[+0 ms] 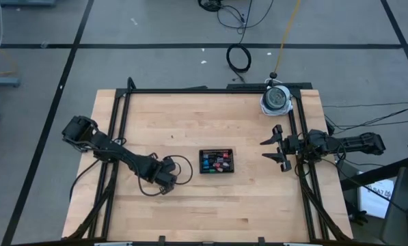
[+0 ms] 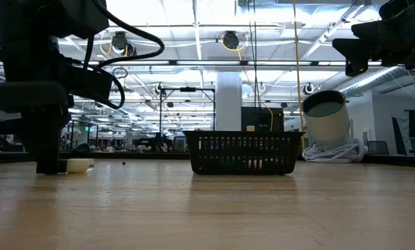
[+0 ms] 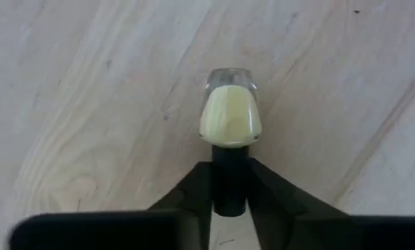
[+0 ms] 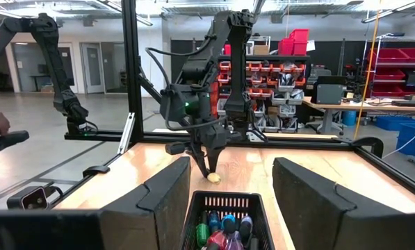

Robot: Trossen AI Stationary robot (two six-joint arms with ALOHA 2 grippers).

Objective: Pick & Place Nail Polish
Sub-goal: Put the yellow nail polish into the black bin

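A pale yellow nail polish bottle (image 3: pixel 229 114) with a dark cap lies on its side on the wooden table, left of the small black mesh tray (image 1: pixel 217 161). It also shows in the low view (image 2: pixel 80 165) and the right wrist view (image 4: pixel 214 178). My left gripper (image 3: pixel 229 168) is down at the table, shut on this bottle. The tray holds several coloured bottles (image 4: pixel 224 228). My right gripper (image 1: pixel 270 149) is open and empty, held above the table to the right of the tray. My left gripper pinches the yellow bottle's dark cap (image 3: pixel 229 182) between its two fingers (image 3: pixel 193 198), one on each side. The fingers point almost straight down from above. The glass body sticks out past the fingertips, and the bottle lies on the table.
A white cylinder (image 1: pixel 277 100) with a coiled white cable stands at the table's far right corner. A black frame (image 1: pixel 210 90) runs round the table. Bare wood lies between the tray and the near edge.
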